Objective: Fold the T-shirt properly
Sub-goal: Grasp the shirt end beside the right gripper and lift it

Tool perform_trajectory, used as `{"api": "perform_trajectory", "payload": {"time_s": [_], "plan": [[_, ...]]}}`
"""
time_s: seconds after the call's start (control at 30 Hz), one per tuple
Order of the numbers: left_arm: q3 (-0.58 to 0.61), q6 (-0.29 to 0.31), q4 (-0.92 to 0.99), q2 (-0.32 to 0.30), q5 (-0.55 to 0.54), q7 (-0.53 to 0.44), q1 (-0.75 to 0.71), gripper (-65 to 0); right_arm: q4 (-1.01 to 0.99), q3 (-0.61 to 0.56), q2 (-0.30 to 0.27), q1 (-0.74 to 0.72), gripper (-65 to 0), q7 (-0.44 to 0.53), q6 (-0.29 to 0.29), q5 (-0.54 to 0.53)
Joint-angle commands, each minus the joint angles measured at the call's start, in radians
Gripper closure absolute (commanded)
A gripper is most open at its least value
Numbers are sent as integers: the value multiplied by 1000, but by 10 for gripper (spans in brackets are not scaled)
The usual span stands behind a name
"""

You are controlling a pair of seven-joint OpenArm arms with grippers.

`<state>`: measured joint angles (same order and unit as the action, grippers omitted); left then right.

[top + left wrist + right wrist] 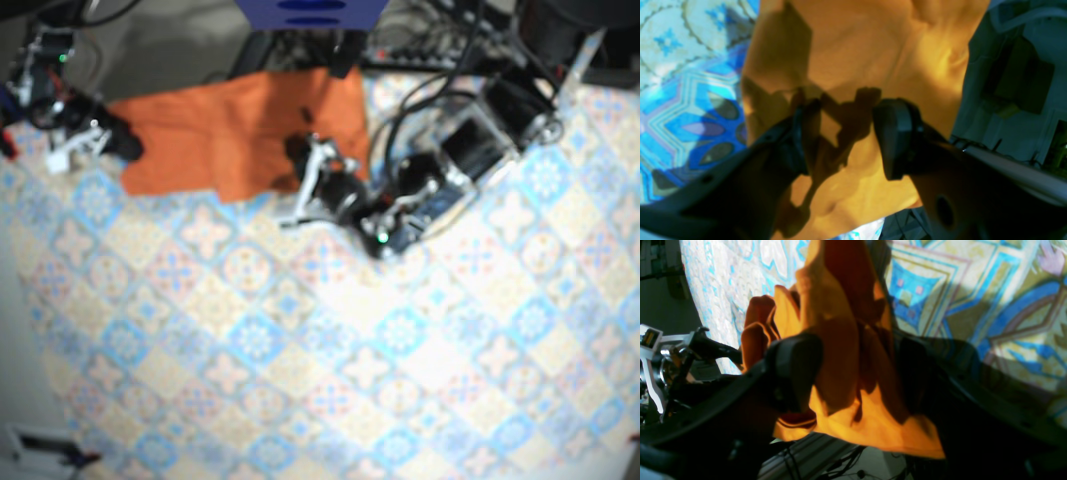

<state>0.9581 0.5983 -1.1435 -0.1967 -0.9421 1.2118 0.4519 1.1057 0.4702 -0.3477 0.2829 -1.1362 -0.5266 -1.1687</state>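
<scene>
The orange T-shirt lies spread along the far edge of the patterned table. My left gripper hovers over its right part, open, with its shadow falling on the cloth between the two dark fingers. In the base view that gripper sits near the shirt's right end. My right gripper is at the shirt's left end, with a bunched fold of orange cloth pinched between its fingers and raised off the table.
The patterned blue and yellow tablecloth covers the whole table. A blue box and cables stand beyond the far edge. The table edge and metal framing lie just behind the right gripper.
</scene>
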Motion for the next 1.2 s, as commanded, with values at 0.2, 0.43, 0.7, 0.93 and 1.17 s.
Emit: {"api": "perform_trajectory", "payload": {"time_s": [0.2, 0.43, 0.7, 0.93, 1.17], "plan": [[-8, 2, -16, 6, -15, -16, 25, -290, 1, 2, -12, 16, -406, -38, -22, 31], [-8, 2, -16, 6, -15, -16, 25, -295, 3, 2, -11, 14, -409, -43, -57, 29], [-8, 2, -16, 6, -15, -17, 25, -295, 3, 71, -7, 11, -409, -41, -59, 2], [-8, 2, -16, 6, -15, -17, 25, -295, 1, 98, -9, -12, -409, -71, -60, 2], [-8, 2, -16, 6, -15, -17, 25, -295, 1, 172, -6, -11, -409, -129, -146, 0]]}}
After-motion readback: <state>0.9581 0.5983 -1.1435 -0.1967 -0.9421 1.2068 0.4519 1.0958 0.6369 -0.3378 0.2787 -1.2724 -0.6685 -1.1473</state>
